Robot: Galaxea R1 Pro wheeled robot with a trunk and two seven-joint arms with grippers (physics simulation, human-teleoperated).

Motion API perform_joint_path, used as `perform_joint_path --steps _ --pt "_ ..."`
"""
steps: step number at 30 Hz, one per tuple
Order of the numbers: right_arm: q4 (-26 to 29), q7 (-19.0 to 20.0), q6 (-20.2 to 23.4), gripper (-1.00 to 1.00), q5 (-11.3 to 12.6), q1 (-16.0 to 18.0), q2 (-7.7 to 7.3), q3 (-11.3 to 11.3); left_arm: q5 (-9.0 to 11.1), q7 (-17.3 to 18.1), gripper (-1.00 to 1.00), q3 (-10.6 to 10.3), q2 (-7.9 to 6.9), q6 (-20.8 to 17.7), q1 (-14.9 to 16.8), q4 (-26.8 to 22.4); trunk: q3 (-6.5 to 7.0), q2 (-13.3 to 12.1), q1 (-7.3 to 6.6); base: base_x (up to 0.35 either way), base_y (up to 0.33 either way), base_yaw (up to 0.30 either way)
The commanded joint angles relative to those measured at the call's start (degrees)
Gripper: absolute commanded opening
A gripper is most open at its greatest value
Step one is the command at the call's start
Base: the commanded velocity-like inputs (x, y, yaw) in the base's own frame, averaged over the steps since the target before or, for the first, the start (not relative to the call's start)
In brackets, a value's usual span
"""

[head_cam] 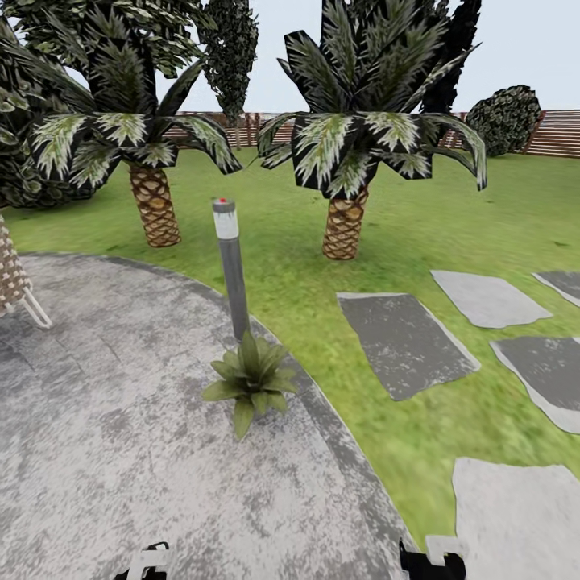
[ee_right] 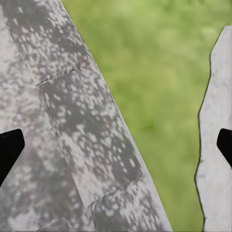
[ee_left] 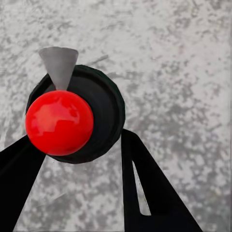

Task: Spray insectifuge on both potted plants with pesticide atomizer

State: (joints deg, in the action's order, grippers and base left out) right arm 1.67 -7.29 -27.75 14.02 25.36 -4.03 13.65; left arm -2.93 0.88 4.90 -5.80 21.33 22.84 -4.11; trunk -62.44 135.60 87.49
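In the left wrist view the pesticide atomizer [ee_left: 92, 116] is seen from above: a round dark body with a glossy red top and a grey cone-shaped nozzle. My left gripper [ee_left: 79, 162] is shut on it, one black finger on each side, over the mottled grey patio [ee_left: 183, 58]. One potted plant [head_cam: 250, 379], a low rosette of pointed green leaves, sits at the patio's edge ahead of me. Its pot is hidden under the leaves. My right gripper [ee_right: 116, 147] is open and holds nothing, above the patio rim and the lawn. The tips of both arms show at the head view's lower edge.
A grey bollard lamp [head_cam: 230, 266] stands just behind the plant. Two scaly-trunked palms [head_cam: 153, 201] [head_cam: 345, 221] rise from the lawn beyond it. Grey stepping stones [head_cam: 407, 342] lie to the right. A wicker chair [head_cam: 12, 278] is at the left edge, and a slatted fence [head_cam: 560, 133] is far back.
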Motion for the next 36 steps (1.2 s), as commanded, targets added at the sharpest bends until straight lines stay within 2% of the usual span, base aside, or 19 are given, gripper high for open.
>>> perform_joint_path --steps 1,15,17,19,20,21,22,23,24,25,26,27,28,29,30,31,32,35,36 --pt "0.0 -0.2 -0.1 1.00 0.4 0.0 0.00 0.5 -0.3 0.1 -1.00 0.5 0.00 0.2 0.0 0.1 -0.05 0.0 0.01 0.225 -0.110 0.000" --pt "0.0 -0.1 -0.1 1.00 0.3 0.0 -0.01 0.5 -0.6 0.1 -1.00 0.4 0.06 0.1 0.0 0.0 -0.05 0.0 0.01 0.049 -0.085 0.153" --pt "0.0 0.1 0.0 1.00 -0.1 0.0 -0.01 0.8 -1.1 0.2 -1.00 -0.3 0.07 -0.1 0.1 -0.2 -0.05 0.0 0.01 0.000 -0.008 0.011" --pt "0.7 0.2 0.0 1.00 -2.2 0.0 -0.16 3.6 -4.5 1.0 -1.00 -4.2 -0.14 -0.6 0.6 -0.8 -0.05 0.0 0.01 0.000 -0.002 0.002" --pt "3.3 0.2 0.0 1.00 -4.1 0.0 -0.44 6.1 -7.8 5.1 -1.00 -7.3 -0.48 -0.8 1.0 -1.0 -0.05 0.0 0.01 0.000 0.000 0.000" --pt "5.8 0.3 0.0 1.00 -5.4 0.0 -0.60 7.2 -9.4 9.9 -1.00 -8.3 -0.65 -0.8 1.2 -1.4 -0.05 0.0 0.01 0.000 0.000 0.000" --pt "7.4 0.3 0.0 1.00 -6.6 0.0 -0.68 7.7 -10.3 13.3 -1.00 -8.8 -0.80 -0.9 1.5 -1.8 -0.05 0.0 0.01 0.000 0.000 0.000" --pt "9.6 0.4 0.1 1.00 -9.1 0.0 -0.74 8.1 -11.6 18.4 -1.00 -9.2 -1.12 -1.0 2.6 -2.8 -0.05 0.0 0.01 0.000 0.000 0.000" --pt "10.7 0.4 0.2 1.00 -11.4 0.0 -0.76 8.2 -12.6 21.7 -1.00 -9.4 -1.48 -1.1 3.5 -3.4 -0.05 0.0 0.01 0.000 0.000 0.000" --pt "11.7 0.4 0.2 1.00 -14.8 0.0 -0.74 8.3 -14.2 25.0 -1.00 -9.5 -2.07 -1.5 4.7 -3.8 -0.05 0.0 0.01 0.000 0.000 0.000" --pt "12.7 0.4 0.3 1.00 -19.8 0.0 -0.73 8.4 -16.8 29.2 -1.00 -9.6 -2.72 -2.5 6.4 -4.1 -0.05 0.0 0.01 0.000 0.000 0.000" --pt "13.3 0.4 0.3 1.00 -23.1 0.0 -0.71 8.4 -18.8 31.6 -1.00 -9.6 -2.97 -3.4 7.6 -4.3 -0.05 0.0 0.01 0.000 0.000 0.000" --pt "13.8 1.0 0.4 1.00 -27.5 0.1 -0.65 8.4 -22.1 34.9 -1.00 -9.6 -3.23 -5.0 9.4 -4.4 -0.05 0.0 0.01 0.000 0.000 0.000" --pt "14.0 2.0 0.4 1.00 -29.9 0.1 -0.59 8.4 -24.0 37.0 -1.00 -9.6 -3.30 -6.1 10.6 -4.5 -0.05 0.0 0.01 0.000 0.000 0.000" --pt "14.3 4.9 0.4 1.00 -32.7 0.2 -0.48 8.4 -26.7 40.0 -1.00 -9.6 -3.36 -7.3 12.3 -4.5 -0.05 0.0 0.01 0.000 0.000 0.000" --pt "14.4 7.5 0.4 1.00 -33.9 0.4 -0.44 8.4 -28.2 42.0 -1.00 -9.6 -3.33 -7.8 13.4 -4.7 -0.05 0.0 0.01 0.000 0.000 0.000" --pt "14.7 12.1 0.4 1.00 -35.0 0.8 -0.40 8.4 -30.4 44.7 -1.00 -9.6 -3.23 -8.3 14.8 -5.2 -0.05 0.0 0.01 0.000 0.000 0.000" --pt "17.6 22.0 0.5 1.00 -35.8 1.4 -0.37 8.4 -35.1 50.9 -1.00 -9.6 -2.74 -9.6 16.9 -7.6 -0.05 0.0 0.01 0.000 0.000 0.000" --pt "19.0 25.3 0.9 1.00 -36.0 1.5 -0.35 8.4 -36.9 53.7 -1.00 -9.6 -2.52 -11.1 17.3 -9.2 -0.05 0.0 0.01 0.000 0.000 0.000"
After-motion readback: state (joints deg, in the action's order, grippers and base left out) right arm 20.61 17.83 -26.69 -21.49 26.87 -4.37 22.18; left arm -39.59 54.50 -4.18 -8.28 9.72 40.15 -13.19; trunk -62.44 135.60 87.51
